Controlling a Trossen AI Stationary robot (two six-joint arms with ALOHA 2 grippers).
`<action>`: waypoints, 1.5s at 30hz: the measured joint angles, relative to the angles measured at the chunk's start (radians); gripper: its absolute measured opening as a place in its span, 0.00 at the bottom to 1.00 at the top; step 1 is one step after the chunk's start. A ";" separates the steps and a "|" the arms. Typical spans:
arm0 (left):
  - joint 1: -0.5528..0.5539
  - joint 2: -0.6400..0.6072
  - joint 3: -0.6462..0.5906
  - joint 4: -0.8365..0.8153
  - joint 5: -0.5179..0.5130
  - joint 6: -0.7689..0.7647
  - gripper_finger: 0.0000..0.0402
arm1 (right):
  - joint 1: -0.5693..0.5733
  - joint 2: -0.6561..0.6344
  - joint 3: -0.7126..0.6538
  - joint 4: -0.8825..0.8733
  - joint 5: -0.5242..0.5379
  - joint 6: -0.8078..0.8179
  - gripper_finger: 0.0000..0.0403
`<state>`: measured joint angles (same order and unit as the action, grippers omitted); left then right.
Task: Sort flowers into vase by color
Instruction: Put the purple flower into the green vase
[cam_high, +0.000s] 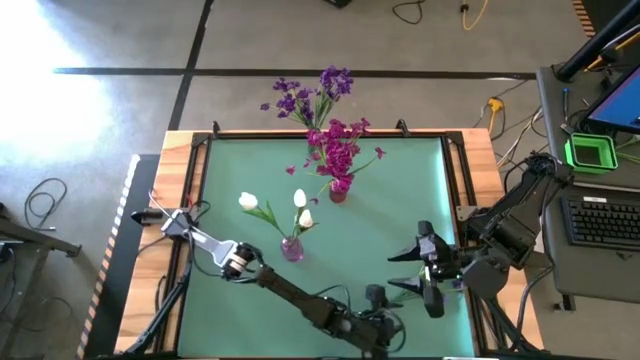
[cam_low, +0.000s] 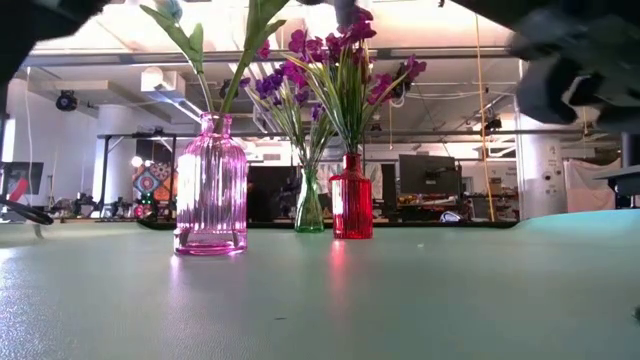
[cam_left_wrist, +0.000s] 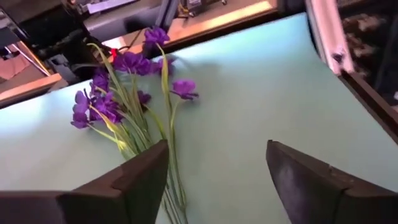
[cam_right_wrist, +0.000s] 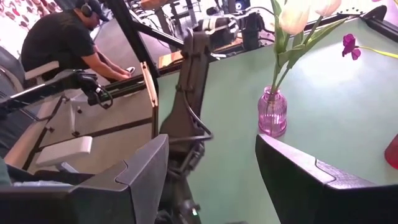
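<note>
1. High view: the green table mat (cam_high: 380, 220) carries three vases. White tulips (cam_high: 275, 206) stand in a pink glass vase (cam_high: 291, 248) left of centre. Magenta flowers (cam_high: 338, 145) stand in a red vase (cam_high: 338, 190) nearer the far edge. Violet flowers (cam_high: 310, 95) spread at the far edge, their heads reaching beyond the table; their vase is hidden under the blooms here. The left gripper (cam_high: 378, 300) sits at the near edge around the middle. The right gripper (cam_high: 425, 268) is just beyond it, near the right side. No flower lies in either one.

2. Low view: the pink glass vase (cam_low: 211, 186) stands at the left with green stems rising from it. A slim green vase (cam_low: 309, 203) holds the violet flowers (cam_low: 283, 80) farther back, and the red vase (cam_low: 351, 197) stands just beside it with the magenta flowers (cam_low: 345, 40). Dark blurred arm parts cross the top corners.

3. Left wrist view: the left gripper (cam_left_wrist: 216, 180) has its jaws wide apart and empty; beyond them loose violet flowers (cam_left_wrist: 118, 84) lie on the green mat.

4. Right wrist view: the right gripper (cam_right_wrist: 211, 180) also has its jaws apart with nothing between them. Past them are the left arm (cam_right_wrist: 189, 93), the pink glass vase (cam_right_wrist: 272, 112) with the white tulips (cam_right_wrist: 295, 15), and one magenta bloom (cam_right_wrist: 349, 45). A seated person (cam_right_wrist: 65, 40) in dark clothes is beyond the table.
</note>
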<state>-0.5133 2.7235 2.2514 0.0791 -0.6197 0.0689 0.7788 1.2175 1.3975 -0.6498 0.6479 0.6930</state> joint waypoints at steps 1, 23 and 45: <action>0.005 0.017 0.028 -0.008 0.000 0.000 0.65 | 0.000 0.000 0.000 0.000 0.000 0.000 0.58; 0.123 0.070 0.044 -0.012 0.127 -0.105 0.69 | 0.000 0.000 -0.004 -0.007 0.000 -0.057 0.58; 0.134 0.091 0.042 -0.075 0.081 -0.206 0.02 | 0.000 0.000 -0.004 -0.006 0.000 -0.057 0.58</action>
<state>-0.3794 2.8143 2.2929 0.0045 -0.5384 -0.1372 0.7788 1.2179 1.3933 -0.6559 0.6483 0.6357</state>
